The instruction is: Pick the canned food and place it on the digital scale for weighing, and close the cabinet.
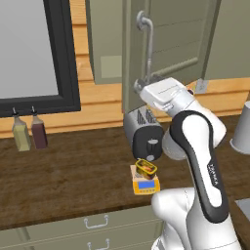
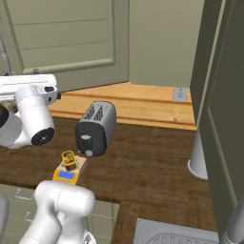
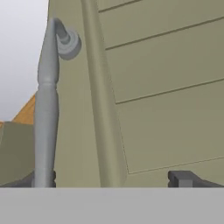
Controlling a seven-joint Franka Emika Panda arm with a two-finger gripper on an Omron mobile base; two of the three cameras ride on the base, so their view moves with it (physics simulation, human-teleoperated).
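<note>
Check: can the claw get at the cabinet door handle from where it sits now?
Probably yes. The claw is open, right up at the cabinet door, with the handle beside one fingertip pair and nothing between. The tin already sits on the scale.

White arm [image 1: 205,161] bent at elbow, raised; gripper [image 3: 111,179] level, jaws spread wide

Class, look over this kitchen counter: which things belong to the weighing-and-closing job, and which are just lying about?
Job: canned food, sitting on the digital scale; olive cabinet door, its metal handle; the open gripper facing it.

Lying about: toaster, two sauce bottles, grey cup, wall socket.
</note>
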